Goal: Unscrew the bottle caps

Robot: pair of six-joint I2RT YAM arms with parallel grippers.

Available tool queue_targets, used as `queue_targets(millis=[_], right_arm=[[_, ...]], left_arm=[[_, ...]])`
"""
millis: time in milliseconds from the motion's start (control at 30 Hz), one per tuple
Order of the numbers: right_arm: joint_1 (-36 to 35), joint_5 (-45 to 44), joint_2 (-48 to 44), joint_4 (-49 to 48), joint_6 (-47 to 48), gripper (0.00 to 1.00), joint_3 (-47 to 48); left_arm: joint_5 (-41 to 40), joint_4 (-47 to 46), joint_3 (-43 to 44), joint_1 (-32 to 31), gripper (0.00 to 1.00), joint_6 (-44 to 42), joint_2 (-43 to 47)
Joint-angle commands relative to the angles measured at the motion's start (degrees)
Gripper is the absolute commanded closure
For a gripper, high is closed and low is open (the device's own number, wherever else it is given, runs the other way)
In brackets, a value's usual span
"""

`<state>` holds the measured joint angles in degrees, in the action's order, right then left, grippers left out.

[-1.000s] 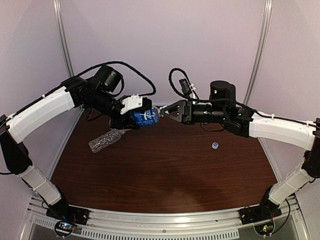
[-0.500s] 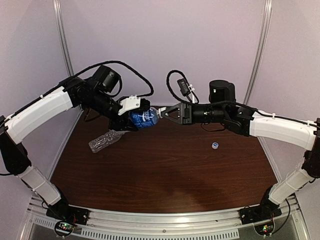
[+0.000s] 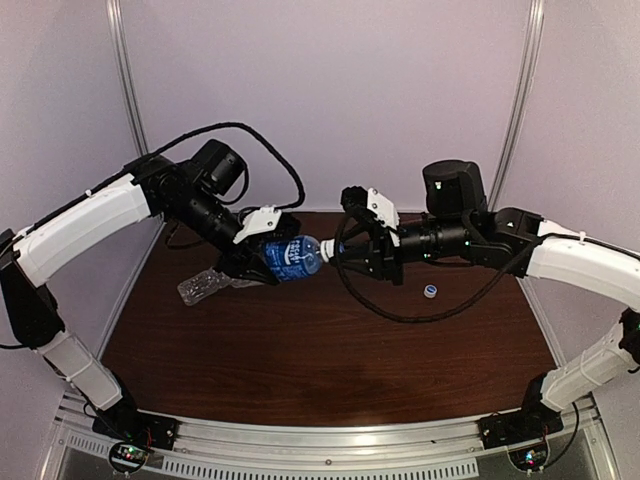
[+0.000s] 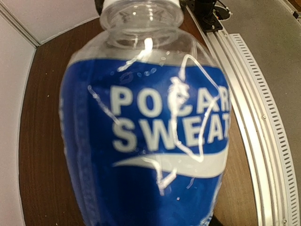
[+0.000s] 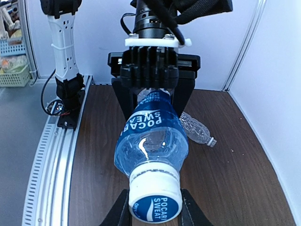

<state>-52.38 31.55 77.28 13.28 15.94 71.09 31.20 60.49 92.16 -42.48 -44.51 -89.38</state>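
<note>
From above, the left fingers (image 3: 255, 267) clamp the base end of the blue bottle (image 3: 290, 257). They hold it sideways above the tabletop (image 3: 330, 370), with its neck toward the right fingers (image 3: 342, 262). These are closed on the cap (image 3: 320, 264), which is tiny here and partly hidden by them. The clear bottle (image 3: 205, 285) lies on the tabletop below the left arm. A loose cap (image 3: 430, 292) sits well apart, under the right arm.

In the left wrist view the blue bottle (image 4: 146, 136) fills the frame. Its cap is cut off at the top edge and the left fingers do not show.

In the right wrist view the cap (image 5: 155, 200) sits between the right fingers (image 5: 120, 215), both against its sides, with only their tips in frame. Beyond, the left fingers (image 5: 126, 101) grip the bottle's far end, and the clear bottle (image 5: 197, 128) lies behind.
</note>
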Motion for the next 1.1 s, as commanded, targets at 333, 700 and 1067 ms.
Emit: queue_targets(millis=[333, 700, 1067], right_arm=[[-4.35, -10.98, -2.88, 5.49, 29.89, 0.99, -0.17], [-4.33, -15.01, -4.35, -1.95, 9.99, 0.0, -1.74], [0.98, -8.27, -2.74, -15.83, -37.47, 0.06, -2.37]], left_arm=[[2.45, 3.67, 0.74, -0.55, 0.57, -1.83, -0.88], [-0.99, 3.39, 3.31, -0.59, 0.57, -0.6, 0.5], [-10.59, -3.38, 5.36, -0.57, 0.58, 6.39, 0.35]])
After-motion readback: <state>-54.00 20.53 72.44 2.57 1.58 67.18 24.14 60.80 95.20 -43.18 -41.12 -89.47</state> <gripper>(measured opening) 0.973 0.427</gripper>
